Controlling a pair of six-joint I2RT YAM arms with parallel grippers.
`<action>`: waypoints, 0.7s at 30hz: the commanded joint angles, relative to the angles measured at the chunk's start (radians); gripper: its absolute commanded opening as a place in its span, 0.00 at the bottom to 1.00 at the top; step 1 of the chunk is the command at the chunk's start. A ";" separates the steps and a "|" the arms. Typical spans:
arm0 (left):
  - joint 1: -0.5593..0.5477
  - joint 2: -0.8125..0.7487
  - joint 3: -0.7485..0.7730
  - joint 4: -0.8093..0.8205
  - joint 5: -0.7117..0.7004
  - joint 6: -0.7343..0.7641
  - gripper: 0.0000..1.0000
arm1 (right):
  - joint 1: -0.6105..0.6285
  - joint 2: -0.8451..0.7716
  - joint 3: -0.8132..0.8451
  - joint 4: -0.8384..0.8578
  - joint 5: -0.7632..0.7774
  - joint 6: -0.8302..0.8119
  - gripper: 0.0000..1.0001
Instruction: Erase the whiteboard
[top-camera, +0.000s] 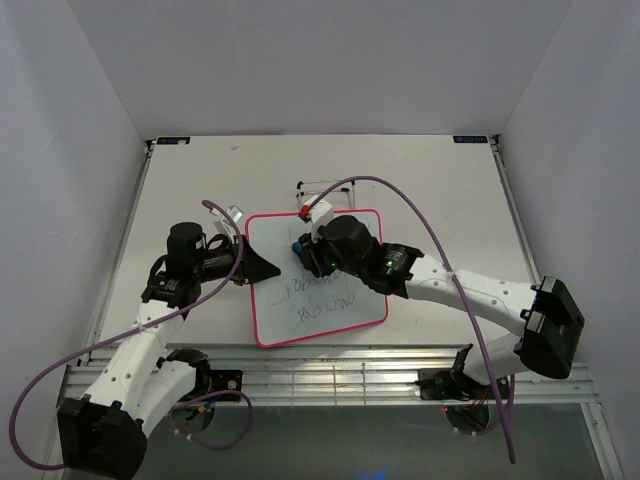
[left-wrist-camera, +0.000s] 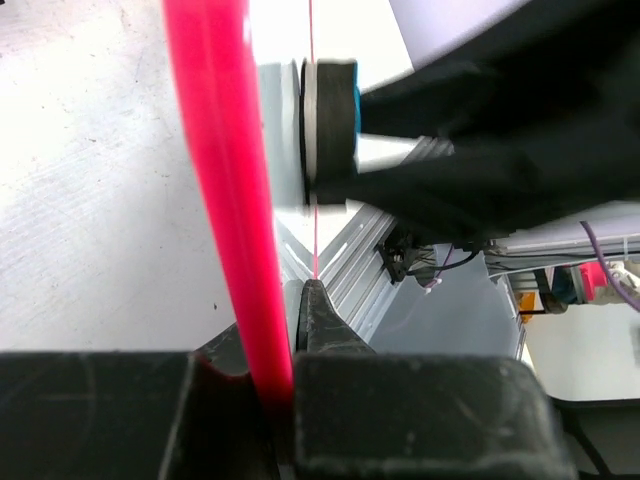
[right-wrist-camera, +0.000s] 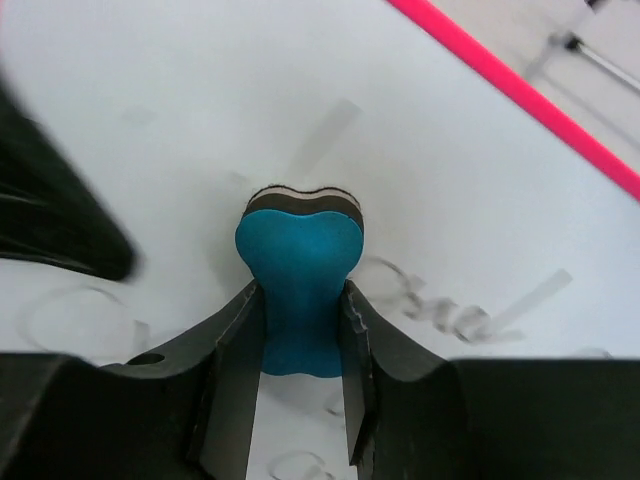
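Though scribbly, whiteboard beneath right pincer.

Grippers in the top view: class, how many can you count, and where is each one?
2. The left gripper clamps the left edge of the whiteboard. The right gripper is over the board's upper middle, holding the blue eraser. None seems hidden.

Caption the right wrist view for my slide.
Right gripper pinches the blue eraser against the scribbled whiteboard.
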 joint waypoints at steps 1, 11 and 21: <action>-0.023 -0.038 0.010 0.048 0.030 0.130 0.00 | -0.149 -0.018 -0.148 -0.159 0.043 0.023 0.30; -0.026 -0.029 0.009 0.055 0.052 0.133 0.00 | -0.066 0.120 0.190 -0.207 -0.197 0.011 0.29; -0.034 -0.041 0.007 0.058 0.057 0.134 0.00 | 0.059 0.436 0.691 -0.445 -0.116 0.003 0.30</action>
